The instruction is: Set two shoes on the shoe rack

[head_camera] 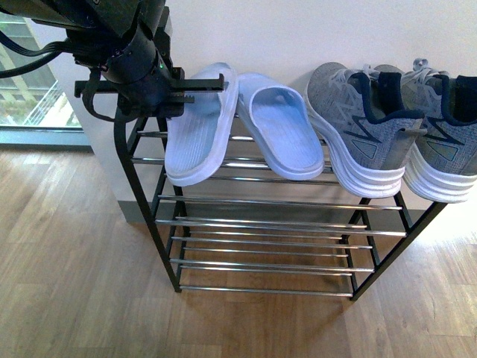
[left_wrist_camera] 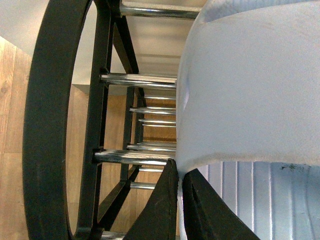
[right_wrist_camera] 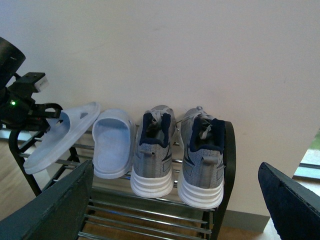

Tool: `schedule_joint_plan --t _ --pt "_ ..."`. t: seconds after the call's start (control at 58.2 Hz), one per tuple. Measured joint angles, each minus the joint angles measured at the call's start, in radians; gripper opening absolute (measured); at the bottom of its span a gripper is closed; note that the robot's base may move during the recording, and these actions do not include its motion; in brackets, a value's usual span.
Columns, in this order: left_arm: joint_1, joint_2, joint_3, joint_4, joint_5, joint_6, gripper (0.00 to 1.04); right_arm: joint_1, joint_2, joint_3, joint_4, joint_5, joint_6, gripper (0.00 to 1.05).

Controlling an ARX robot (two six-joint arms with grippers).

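The black left gripper [head_camera: 195, 89] clamps a tilted pale-blue rubber slide sandal [head_camera: 200, 127] on the black-framed, chrome-barred shoe rack [head_camera: 261, 224]. Two grey knit sneakers [head_camera: 399, 130] sit beside. The right gripper [right_wrist_camera: 175, 205] is spread wide.

Grey knit cloth sneakers [head_camera: 373, 127]: white ribbed rubbery soles
Black metal shoe rack [head_camera: 141, 179]: glossy chrome bars
Pale blue slides [head_camera: 279, 127]: matt, smooth foam-like plastic
Floor [head_camera: 67, 253]: wood-grain boards

On the top tier of the shoe rack [head_camera: 223, 224], 2 grey sneakers [head_camera: 402, 134] were set side by side at the right end. 2 pale blue slippers [head_camera: 246, 127] were seen beside them, the left one tilted on edge and gripped by the left claw [head_camera: 195, 88].
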Motion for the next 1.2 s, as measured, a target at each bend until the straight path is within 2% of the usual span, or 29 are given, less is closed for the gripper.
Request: schedule_joint_plan --t 0.138,0.223,0.395,0.584,0.688,0.877,0.894,0.945,1.048,1.117,1.203 --pt "0.0 0.005 0.004 0.016 -0.011 0.014 0.02 0.0 0.0 0.0 0.0 0.0 0.0 0.95" --pt "0.002 0.005 0.003 0.029 0.004 0.018 0.15 0.0 0.0 0.0 0.0 0.0 0.0 0.95" --pt "0.004 0.003 -0.007 0.053 0.041 0.033 0.56 0.0 0.0 0.0 0.0 0.0 0.0 0.95" --pt "-0.021 -0.13 -0.092 0.013 0.199 -0.062 0.97 0.0 0.0 0.0 0.0 0.0 0.0 0.95" --pt "-0.037 -0.293 -0.209 0.037 0.203 -0.097 0.95 0.0 0.0 0.0 0.0 0.0 0.0 0.95" --pt "0.013 -0.56 -0.472 0.128 -0.001 -0.05 0.95 0.0 0.0 0.0 0.0 0.0 0.0 0.95" --pt "0.019 -0.57 -0.503 0.17 -0.032 -0.023 0.94 0.0 0.0 0.0 0.0 0.0 0.0 0.95" --pt "0.037 -0.587 -0.612 0.442 -0.13 0.055 0.85 0.0 0.0 0.0 0.0 0.0 0.0 0.95" --pt "0.071 -0.605 -0.818 0.871 -0.138 0.169 0.69 0.0 0.0 0.0 0.0 -0.003 0.0 0.95" --pt "0.086 -0.644 -0.921 1.046 -0.113 0.206 0.58 0.0 0.0 0.0 0.0 -0.003 0.0 0.95" --pt "0.106 -0.719 -0.997 1.14 -0.088 0.229 0.46 0.0 0.0 0.0 0.0 -0.003 0.0 0.95"
